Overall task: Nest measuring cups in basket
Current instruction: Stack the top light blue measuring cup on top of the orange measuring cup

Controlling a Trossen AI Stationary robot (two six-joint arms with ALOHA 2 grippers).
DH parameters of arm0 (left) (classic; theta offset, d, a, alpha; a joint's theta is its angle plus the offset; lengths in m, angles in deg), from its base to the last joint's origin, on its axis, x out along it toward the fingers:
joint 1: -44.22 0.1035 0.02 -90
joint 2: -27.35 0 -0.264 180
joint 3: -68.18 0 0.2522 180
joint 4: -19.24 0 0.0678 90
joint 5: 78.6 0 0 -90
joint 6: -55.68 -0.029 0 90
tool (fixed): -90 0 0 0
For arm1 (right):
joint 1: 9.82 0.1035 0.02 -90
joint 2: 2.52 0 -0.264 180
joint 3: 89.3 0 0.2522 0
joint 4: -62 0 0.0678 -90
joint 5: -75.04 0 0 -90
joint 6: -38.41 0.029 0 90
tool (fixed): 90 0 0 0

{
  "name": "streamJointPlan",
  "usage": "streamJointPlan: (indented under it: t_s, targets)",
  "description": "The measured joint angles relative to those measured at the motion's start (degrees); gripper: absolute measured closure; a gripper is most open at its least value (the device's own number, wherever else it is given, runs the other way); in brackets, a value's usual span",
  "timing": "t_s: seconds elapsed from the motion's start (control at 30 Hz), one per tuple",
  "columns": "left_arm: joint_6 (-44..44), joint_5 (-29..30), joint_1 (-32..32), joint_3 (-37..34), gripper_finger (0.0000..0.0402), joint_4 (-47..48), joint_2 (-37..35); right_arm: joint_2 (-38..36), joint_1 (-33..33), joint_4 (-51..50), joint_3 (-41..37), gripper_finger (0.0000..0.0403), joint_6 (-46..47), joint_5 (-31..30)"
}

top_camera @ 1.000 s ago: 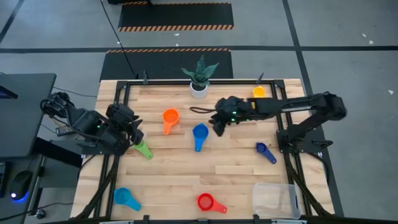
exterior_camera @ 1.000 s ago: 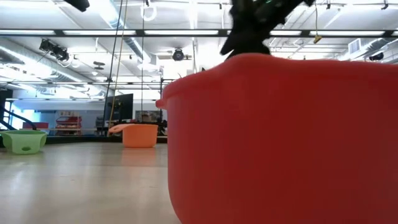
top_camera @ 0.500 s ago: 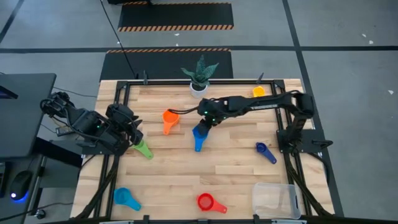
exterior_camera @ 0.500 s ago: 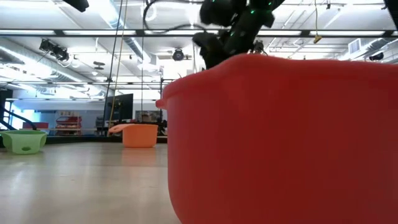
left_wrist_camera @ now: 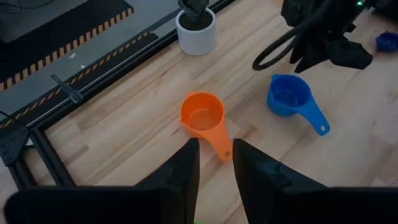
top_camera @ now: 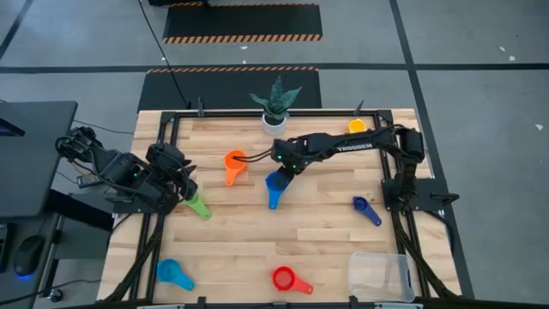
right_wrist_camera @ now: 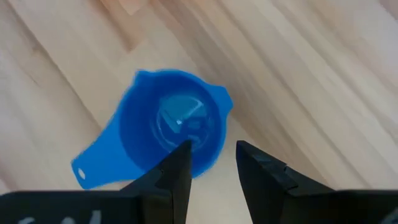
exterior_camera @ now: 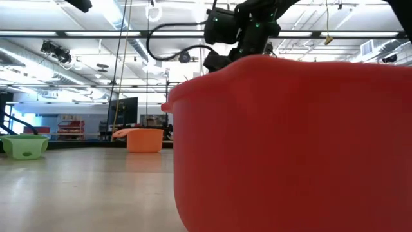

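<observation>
The blue measuring cup [right_wrist_camera: 168, 130] sits upright on the wooden table [top_camera: 257, 240], near its middle. My right gripper [right_wrist_camera: 211, 155] hangs open just above it, pointing steeply down. One fingertip [right_wrist_camera: 181, 152] is over the bowl and the other outside the wall; I cannot tell whether they touch. The orange cup [top_camera: 233, 163] stands to the blue cup's left. My left gripper [left_wrist_camera: 214, 158] waits open at the table's left side, above the green cup [top_camera: 198, 206]. The clear basket [top_camera: 378, 275] stands at the near right corner.
The yellow cup [top_camera: 357, 127] is at the far right, the navy cup [top_camera: 366, 209] at the right, and the light blue cup [top_camera: 174, 273] and the red cup [top_camera: 287, 279] near the front edge. A white plant pot [top_camera: 274, 123] stands at the far edge.
My right gripper has moved toward the table's left edge and down, onto the blue cup, tipping from a shallow slant to pointing steeply down. No cup has moved.
</observation>
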Motion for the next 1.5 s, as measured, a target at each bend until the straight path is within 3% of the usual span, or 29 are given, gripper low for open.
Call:
streamJointPlan:
  t_s: [0.13,0.5,0.6,0.73,0.8,0.97,1.3,1.5]
  targets:
    - [0.0,0.0,0.0,0.0,0.0299,-0.08,0.0,1.16,-0.51,-0.42,-0.04,0.027,-0.02,2.87]
    - [0.04,0.0,0.01,0.0,0.0299,-0.68,0.0,7.76,-0.94,1.19,-0.04,0.0275,-0.61,2.66]
    - [0.03,0.0,0.01,0.0,0.0299,-0.66,0.0,8.74,-1.18,1.32,-0.06,0.0302,-0.61,3.06]
    - [0.02,0.0,0.0,0.0,0.0299,-0.59,0.02,8.91,-1.16,1.88,-0.06,0.0382,-0.64,3.05]
    - [0.02,0.0,0.02,0.0,0.0299,-0.52,0.0,8.85,-1.16,1.39,0.59,0.039,-0.83,2.74]
    - [0.02,0.0,0.0,0.0,0.0299,-0.32,0.01,8.85,-1.19,-3.69,8.26,0.0395,-1.36,2.53]
    - [-3.35,-0.5,0.0,0.0,0.0299,0.18,-0.6,9.33,-2.61,-9.81,31.23,0.0395,-4.89,2.38]
    - [-3.45,-0.57,-0.06,0.0,0.0299,0.16,-3.92,9.4,-4.84,-7.84,35.28,0.0395,-3.46,1.7]
